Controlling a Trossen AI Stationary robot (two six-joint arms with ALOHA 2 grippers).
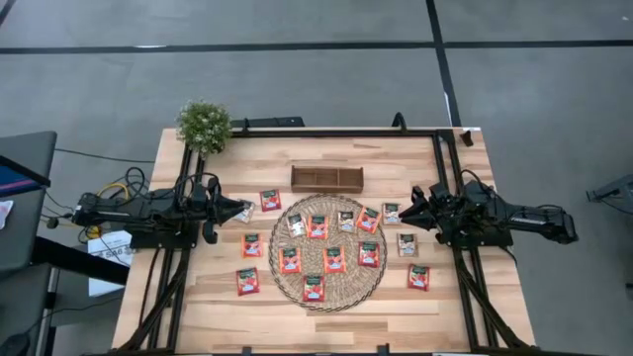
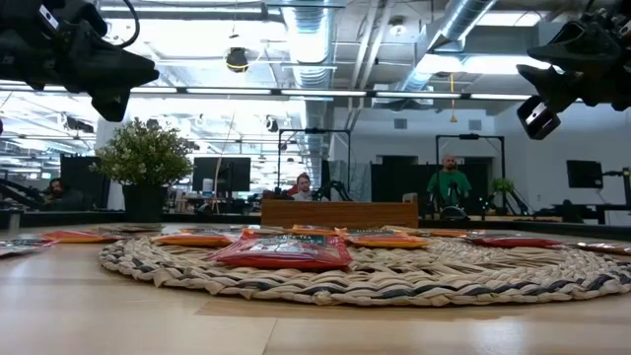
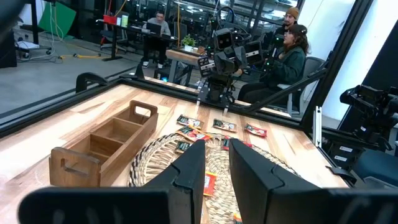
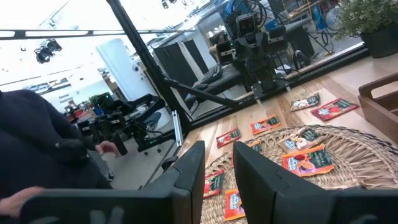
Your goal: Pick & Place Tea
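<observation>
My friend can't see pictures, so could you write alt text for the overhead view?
Red-orange and pale tea sachets lie scattered on and around a round woven mat on a wooden table. A dark robot arm waits at each side, left gripper and right gripper empty, with a compartmented wooden tray and a potted plant behind.

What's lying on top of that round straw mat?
On the woven mat lie about eight flat tea sachets, mostly red-orange, two paler. All lie flat, none stacked. Whatever is beneath the mat itself is covered and cannot be seen.
</observation>
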